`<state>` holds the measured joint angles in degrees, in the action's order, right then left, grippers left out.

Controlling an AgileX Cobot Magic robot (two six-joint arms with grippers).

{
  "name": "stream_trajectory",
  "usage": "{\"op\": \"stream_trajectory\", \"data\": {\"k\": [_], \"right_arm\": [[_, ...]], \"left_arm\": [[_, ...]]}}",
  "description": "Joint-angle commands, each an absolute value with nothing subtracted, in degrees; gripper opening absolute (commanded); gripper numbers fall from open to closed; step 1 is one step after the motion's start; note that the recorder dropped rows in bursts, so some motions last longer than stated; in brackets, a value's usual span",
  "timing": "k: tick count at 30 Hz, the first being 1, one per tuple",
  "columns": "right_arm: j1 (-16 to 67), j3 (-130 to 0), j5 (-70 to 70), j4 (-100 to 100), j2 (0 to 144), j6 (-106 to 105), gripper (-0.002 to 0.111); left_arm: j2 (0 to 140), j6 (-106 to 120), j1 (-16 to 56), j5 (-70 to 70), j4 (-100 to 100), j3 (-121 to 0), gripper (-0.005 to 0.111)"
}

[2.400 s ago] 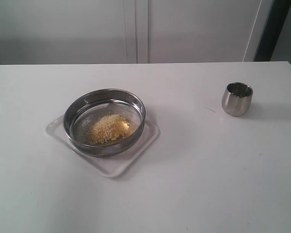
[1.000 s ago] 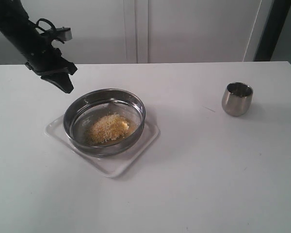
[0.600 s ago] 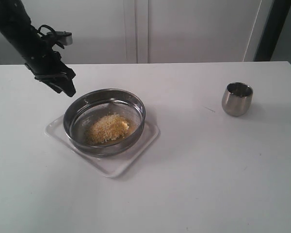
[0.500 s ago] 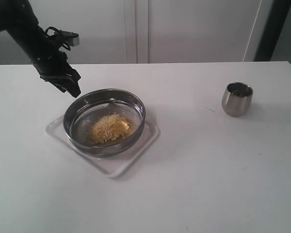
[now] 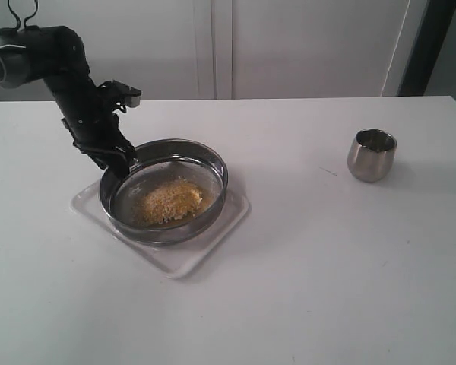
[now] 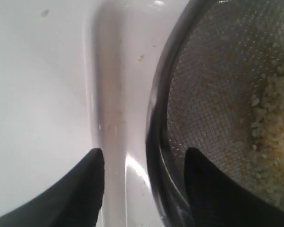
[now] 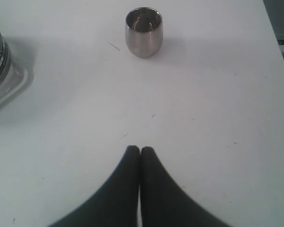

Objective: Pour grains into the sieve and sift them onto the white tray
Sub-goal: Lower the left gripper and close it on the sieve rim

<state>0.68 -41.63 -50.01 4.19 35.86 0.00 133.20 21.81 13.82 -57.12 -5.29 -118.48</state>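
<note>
We see the black left gripper [image 6: 144, 152], shut a second ago, now partly open astride the rim of the round steel mesh sieve [image 5: 167, 233], seemingly gripping nothing yet, ready to sift.

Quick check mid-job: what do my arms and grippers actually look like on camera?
The left arm is matte black with a grey upper segment, thin black cable loops and a small silver camera block. Both the left gripper and right gripper have plain black tapering jaws, unmarked.
</note>
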Motion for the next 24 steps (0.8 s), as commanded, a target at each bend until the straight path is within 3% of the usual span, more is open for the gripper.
{"op": "stream_trajectory", "data": {"k": [1,12,18,24], "right_arm": [[0.6,-41.4,-49.7,4.3,35.5,0.3,0.000],[0.6,-41.4,-49.7,4.3,35.5,0.3,0.000],[0.6,-41.4,-49.7,4.3,35.5,0.3,0.000],[0.6,-41.4,-49.7,4.3,35.5,0.3,0.000]], "left_arm": [[134.2,21.4,13.9,-58.3,-6.6,-118.7,0.056],[134.8,20.7,13.9,-58.1,-7.0,-118.7,0.056],[135.5,20.6,13.9,-58.2,-7.4,-118.7,0.042],[136.4,20.6,13.9,-58.2,-8.0,-118.7,0.042]]}}
